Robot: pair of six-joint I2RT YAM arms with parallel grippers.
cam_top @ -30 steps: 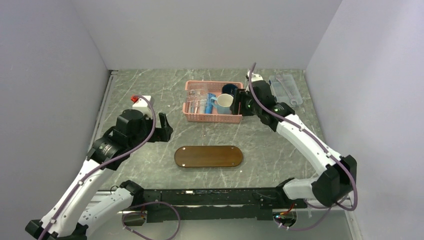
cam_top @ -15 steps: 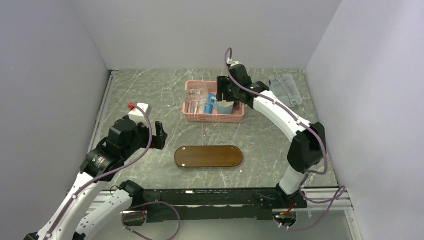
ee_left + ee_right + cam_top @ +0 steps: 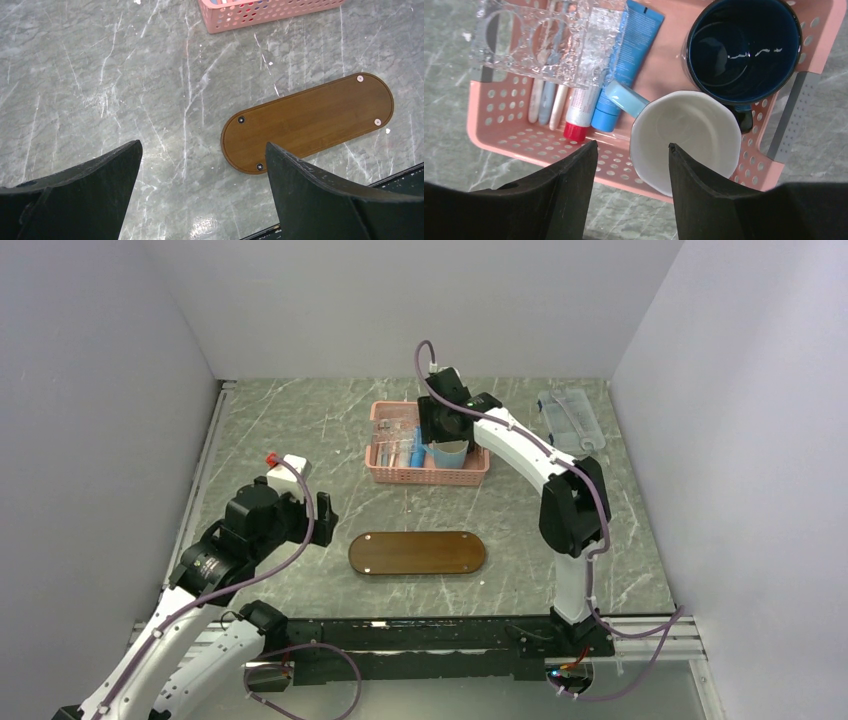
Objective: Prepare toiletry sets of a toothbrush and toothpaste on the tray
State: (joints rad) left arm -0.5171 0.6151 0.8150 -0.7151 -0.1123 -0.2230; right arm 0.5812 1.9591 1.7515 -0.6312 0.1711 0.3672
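The dark brown wooden tray (image 3: 417,552) lies bare on the table; it also shows in the left wrist view (image 3: 310,120). The blue toothpaste tube (image 3: 626,65) lies in the pink basket (image 3: 499,135), next to a white tube with a red cap (image 3: 579,112) and several toothbrushes (image 3: 546,97) partly under a clear plastic holder (image 3: 544,45). My right gripper (image 3: 633,150) is open and empty above the basket. My left gripper (image 3: 202,150) is open and empty above the table, left of the tray (image 3: 322,508).
A light blue mug with a white inside and a dark blue mug (image 3: 744,50) stand in the basket's right half. A clear plastic box (image 3: 570,420) lies at the back right. Grey walls close in the table on three sides.
My right arm has swung left from the basket's right side to above it. My left arm has barely moved.
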